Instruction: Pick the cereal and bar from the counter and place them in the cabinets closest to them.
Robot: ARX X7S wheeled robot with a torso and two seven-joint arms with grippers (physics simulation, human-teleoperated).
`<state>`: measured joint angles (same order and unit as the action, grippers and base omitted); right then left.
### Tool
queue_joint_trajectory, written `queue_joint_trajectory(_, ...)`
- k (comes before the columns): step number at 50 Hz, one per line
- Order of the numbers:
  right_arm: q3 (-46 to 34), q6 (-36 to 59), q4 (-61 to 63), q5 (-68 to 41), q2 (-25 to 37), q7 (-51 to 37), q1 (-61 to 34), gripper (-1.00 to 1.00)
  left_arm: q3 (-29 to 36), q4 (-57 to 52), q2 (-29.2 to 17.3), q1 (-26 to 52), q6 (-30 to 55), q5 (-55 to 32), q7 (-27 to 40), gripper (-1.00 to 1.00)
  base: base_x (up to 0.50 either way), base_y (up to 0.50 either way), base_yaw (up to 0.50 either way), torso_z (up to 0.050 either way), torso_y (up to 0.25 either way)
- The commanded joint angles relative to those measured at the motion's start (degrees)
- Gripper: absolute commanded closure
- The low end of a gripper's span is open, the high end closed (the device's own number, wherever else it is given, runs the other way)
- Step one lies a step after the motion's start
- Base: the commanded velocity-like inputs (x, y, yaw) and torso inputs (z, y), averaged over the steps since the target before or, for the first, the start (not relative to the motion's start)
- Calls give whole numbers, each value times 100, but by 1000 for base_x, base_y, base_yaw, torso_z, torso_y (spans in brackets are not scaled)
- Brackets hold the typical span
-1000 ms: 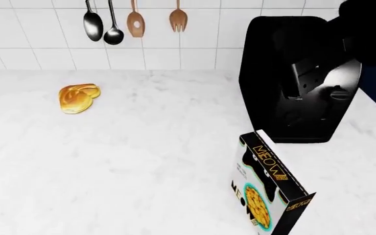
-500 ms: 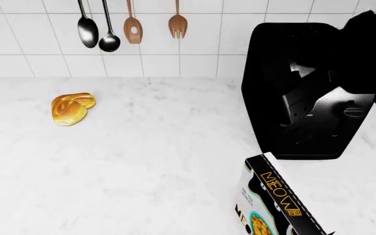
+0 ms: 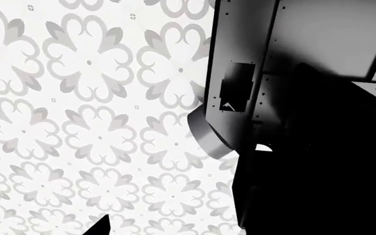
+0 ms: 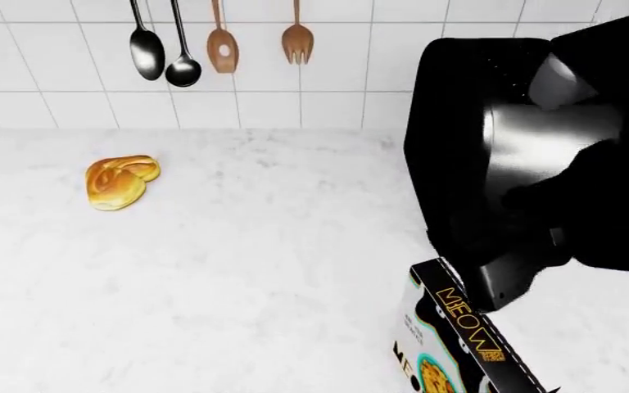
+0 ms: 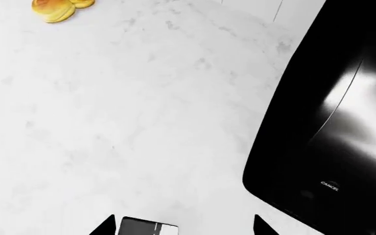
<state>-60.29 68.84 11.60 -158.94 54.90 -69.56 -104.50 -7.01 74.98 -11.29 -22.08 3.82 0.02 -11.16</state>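
The cereal [image 4: 459, 332], a thin black box with yellow lettering, stands on the white marble counter [image 4: 238, 278] at the near right, cut off by the head view's lower edge. My right arm [image 4: 560, 196] reaches down in front of the black toaster, and its end hangs just above the box's top. In the right wrist view my right gripper [image 5: 182, 228] is open, and the top of the box [image 5: 145, 228] shows between its fingertips [image 5: 103, 228]. My left gripper [image 3: 175, 230] is open and empty, low over a patterned floor, away from the counter. The bar is out of view.
A bulky glossy black toaster [image 4: 468, 139] stands right behind the cereal, against the tiled wall; it also shows in the right wrist view [image 5: 332, 127]. A golden bread roll [image 4: 120, 182] lies at the left. Spoons and wooden utensils [image 4: 183, 41] hang on the wall.
My right arm has swung down in front of the toaster to just above the cereal box. The head view tilted a second ago and has held still since.
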Motion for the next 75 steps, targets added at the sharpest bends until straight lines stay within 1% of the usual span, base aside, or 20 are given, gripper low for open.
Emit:
queue_joint_trajectory(1,-119,-391,660,-119,459,47,452,-100,24,1,-1,-3,-22,-2,-1,-100,0,0,0,0,0)
queue_joint_trajectory(14,-114,-366,878,39,535,263,718,-100,-1,1,0,-1,-6,-13,-19,-100,0,0,0,0,0)
queue_joint_trajectory(17,55,-679,977,-237,456,411,607,-100,-4,1,0,-1,-6,-7,-9,-100,0,0,0,0,0)
queue_joint_trajectory(25,60,-649,940,-321,430,365,446,-100,-13,1,1,-2,-12,-9,-21,-100,0,0,0,0,0)
queue_joint_trajectory(33,-31,-664,1113,46,597,474,865,-100,-10,1,1,-3,-19,-4,-8,-100,0,0,0,0,0)
queue_joint_trajectory(42,-63,-868,1410,168,723,673,1240,-100,-112,1,4,2,36,-39,-29,-100,0,0,0,0,0)
queue_joint_trajectory(48,-129,-1279,1868,498,1061,1045,1994,-100,-136,1,6,2,31,-12,-29,-100,0,0,0,0,0)
queue_joint_trajectory(54,-150,-1451,1895,924,1093,1334,2403,-100,-131,1,7,1,25,-4,-13,-100,0,0,0,0,0)
queue_joint_trajectory(55,-153,-1461,1901,954,1071,1353,2425,100,-137,1,7,1,21,-7,-3,-100,0,0,0,0,0)
queue_joint_trajectory(60,-69,-1382,1852,907,857,1266,2146,100,-166,1,9,-2,5,-18,-4,-100,0,0,0,0,0)
queue_joint_trajectory(66,-13,-1142,1700,596,143,842,1217,100,-308,1,15,-1,27,-51,-13,-100,0,0,1,0,0)
queue_joint_trajectory(70,52,-858,1348,423,-311,615,405,100,-363,1,19,-4,9,-36,-18,-100,0,0,0,0,0)
queue_joint_trajectory(72,112,-669,1080,459,-518,558,23,100,-371,1,20,-5,-2,-23,-21,-100,0,0,0,0,0)
queue_joint_trajectory(75,306,-448,778,832,-829,643,-268,100,-367,1,20,-6,-18,-9,-34,-100,0,0,0,0,0)
